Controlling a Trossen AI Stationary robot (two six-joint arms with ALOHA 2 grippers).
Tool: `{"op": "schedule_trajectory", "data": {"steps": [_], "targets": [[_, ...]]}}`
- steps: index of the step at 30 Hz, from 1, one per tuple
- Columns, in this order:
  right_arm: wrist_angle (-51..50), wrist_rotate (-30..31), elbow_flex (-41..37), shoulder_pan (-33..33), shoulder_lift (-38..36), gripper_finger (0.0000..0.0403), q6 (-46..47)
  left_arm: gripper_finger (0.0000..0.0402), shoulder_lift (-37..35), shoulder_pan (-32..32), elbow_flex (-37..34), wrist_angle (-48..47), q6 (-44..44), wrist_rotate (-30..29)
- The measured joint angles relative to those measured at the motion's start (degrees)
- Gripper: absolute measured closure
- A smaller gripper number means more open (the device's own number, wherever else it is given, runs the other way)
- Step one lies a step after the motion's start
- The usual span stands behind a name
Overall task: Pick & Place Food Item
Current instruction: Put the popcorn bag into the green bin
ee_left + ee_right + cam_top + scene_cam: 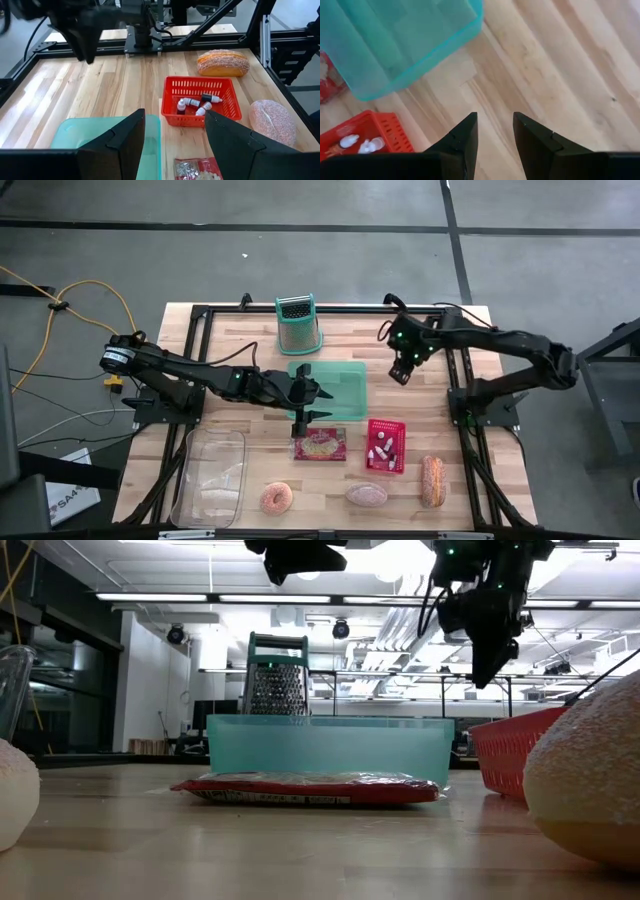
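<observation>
Several food items lie along the near side of the table: a red packet of food [320,446], a frosted donut [276,498], a pink bun [366,495] and a sugared bread roll [432,480]. A teal container [343,380] sits at the middle of the table. My left gripper [308,396] hangs open above the container's near left edge, pointing toward the table's right, with nothing between its fingers [125,135]. My right gripper [403,372] hangs in the air just right of the container, pointing steeply down. Its fingers [465,132] stand a narrow gap apart over bare wood.
A metal grater [298,325] with a teal frame stands behind the container. A red basket [399,427] holding small bottles sits right of the packet. A clear plastic tub [210,475] lies at the near left. Black frame rails run along the table's sides.
</observation>
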Motion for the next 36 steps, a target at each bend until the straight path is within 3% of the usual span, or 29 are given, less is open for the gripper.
{"op": "schedule_trajectory", "data": {"steps": [11, 25, 36], "targets": [[-1.0, 0.49, 0.0, -6.67, -7.25, 0.0291, -3.15, 0.0203, 0.0, 0.0, 0.0, -0.01, 0.01, -0.01], [0.08, 0.42, 0.0, -6.77, -7.69, 0.0291, -1.87, 0.0203, 0.0, 0.0, 0.0, -0.01, 0.0, 0.0], [8.22, 0.41, 0.0, -6.75, -7.69, 0.0291, -1.62, 0.0203, 0.0, 0.0, 0.0, 0.03, 0.89, -0.01]]}}
